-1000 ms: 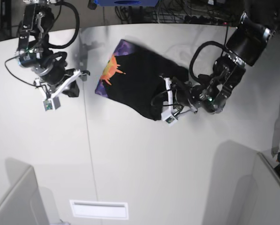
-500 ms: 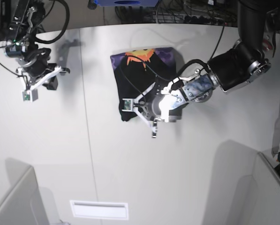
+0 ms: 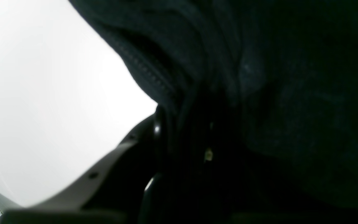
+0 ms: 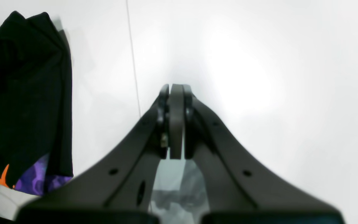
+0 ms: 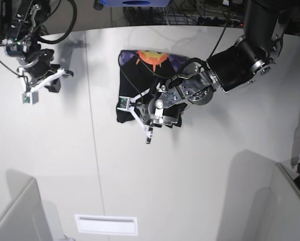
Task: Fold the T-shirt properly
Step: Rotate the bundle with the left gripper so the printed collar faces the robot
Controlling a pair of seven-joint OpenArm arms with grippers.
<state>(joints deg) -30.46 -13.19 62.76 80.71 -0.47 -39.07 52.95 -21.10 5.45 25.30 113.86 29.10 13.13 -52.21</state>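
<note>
The black T-shirt (image 5: 142, 83) lies bundled on the white table (image 5: 200, 191), its orange sunburst and purple print at the far edge. My left gripper (image 5: 133, 114) sits at the near edge, shut on the dark cloth. In the left wrist view the T-shirt (image 3: 275, 93) fills most of the frame, bunched between the jaws of the left gripper (image 3: 179, 133). My right gripper (image 5: 53, 85) hovers far to the left, shut and holding nothing. The right wrist view has the right gripper (image 4: 173, 93) with its tips pressed together, and the T-shirt (image 4: 20, 93) at its left edge.
A thin seam (image 5: 93, 140) runs down the table left of the shirt. Cables and a blue object (image 5: 134, 2) lie beyond the far edge. A white slot plate (image 5: 106, 224) sits near the front, with grey panels (image 5: 14, 216) at both front corners.
The left gripper has swung the T-shirt leftward and turned it, so the sunburst now faces the far edge. The right arm has drawn back to the left.
</note>
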